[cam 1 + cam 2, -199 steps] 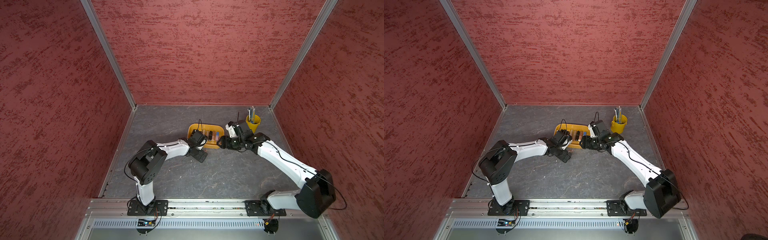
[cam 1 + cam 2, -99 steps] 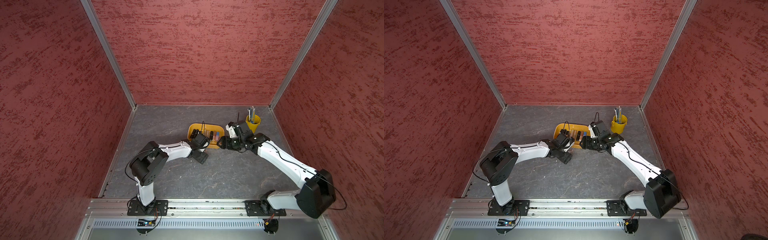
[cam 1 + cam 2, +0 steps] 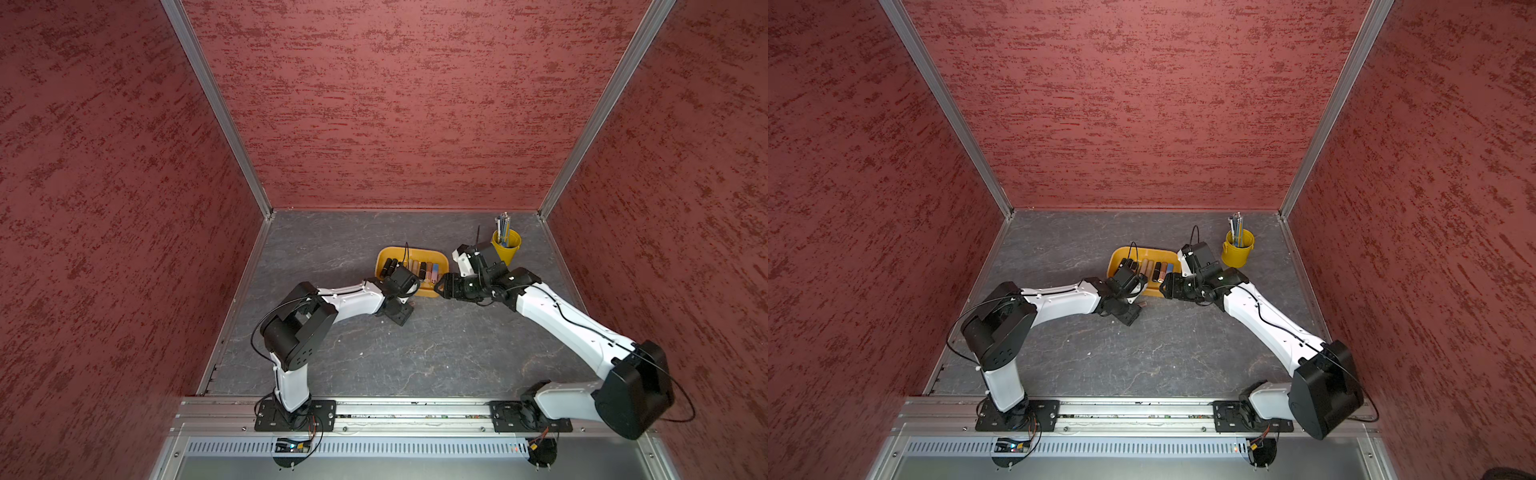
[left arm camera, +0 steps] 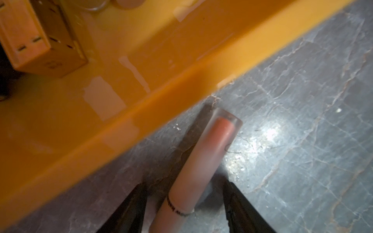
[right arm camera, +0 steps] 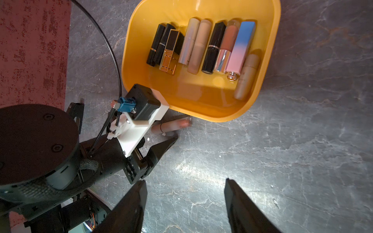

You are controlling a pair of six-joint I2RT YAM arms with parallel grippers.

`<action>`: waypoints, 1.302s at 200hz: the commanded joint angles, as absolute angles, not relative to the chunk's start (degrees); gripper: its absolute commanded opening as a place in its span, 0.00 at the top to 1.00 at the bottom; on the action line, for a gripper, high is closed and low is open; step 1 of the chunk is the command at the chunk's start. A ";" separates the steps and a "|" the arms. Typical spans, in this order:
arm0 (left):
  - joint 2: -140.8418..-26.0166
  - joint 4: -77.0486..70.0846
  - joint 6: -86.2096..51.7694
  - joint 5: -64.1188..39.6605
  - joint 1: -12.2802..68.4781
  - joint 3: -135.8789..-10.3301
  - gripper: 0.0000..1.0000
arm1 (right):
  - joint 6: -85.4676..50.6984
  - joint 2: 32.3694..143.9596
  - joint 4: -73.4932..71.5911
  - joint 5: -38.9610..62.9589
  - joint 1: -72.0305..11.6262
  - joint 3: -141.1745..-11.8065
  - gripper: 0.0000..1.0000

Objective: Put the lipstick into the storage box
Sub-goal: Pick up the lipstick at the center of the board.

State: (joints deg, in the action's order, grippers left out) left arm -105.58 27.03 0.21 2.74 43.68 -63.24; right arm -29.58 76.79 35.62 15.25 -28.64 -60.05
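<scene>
Both gape: right hand (image 5: 184, 181) holds nothing, left hand (image 4: 184, 182) straddles the lipstick (image 4: 201, 161) beside the storage box (image 4: 161, 105) rim.

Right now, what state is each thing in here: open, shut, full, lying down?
Storage box: upright, holding a row of lipsticks lying flat.
Pink lipstick: lying on the table just outside the storage box, not gripped.
Left gripper: open, jaws either side of the pink lipstick.
Right gripper: open, empty, above the table.
Pen cup: upright, pens standing in it.

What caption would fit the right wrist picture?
Left gripper open around a lipstick on the table, beside the yellow box.
</scene>
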 commanded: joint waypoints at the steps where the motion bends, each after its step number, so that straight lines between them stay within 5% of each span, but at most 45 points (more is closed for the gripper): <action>1: -108.30 32.32 -0.66 3.34 43.77 -62.84 0.40 | -29.62 75.32 34.37 15.38 -27.93 -59.65 0.34; 37: -107.97 33.80 -0.71 3.47 43.77 -63.71 0.41 | -29.62 75.00 34.45 15.38 -27.73 -59.61 0.34; 202: -110.05 39.67 -0.31 1.05 43.77 -66.98 0.80 | -29.18 74.38 34.80 14.92 -26.89 -60.33 0.34; 260: -104.91 39.52 -2.34 -1.87 43.66 -64.70 0.84 | -29.44 72.93 35.07 15.69 -25.79 -60.14 0.34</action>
State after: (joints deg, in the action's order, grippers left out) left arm -107.02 35.16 -0.82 1.52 43.66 -67.20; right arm -29.56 74.59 35.44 15.25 -26.89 -60.05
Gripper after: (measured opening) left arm 0.219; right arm 0.663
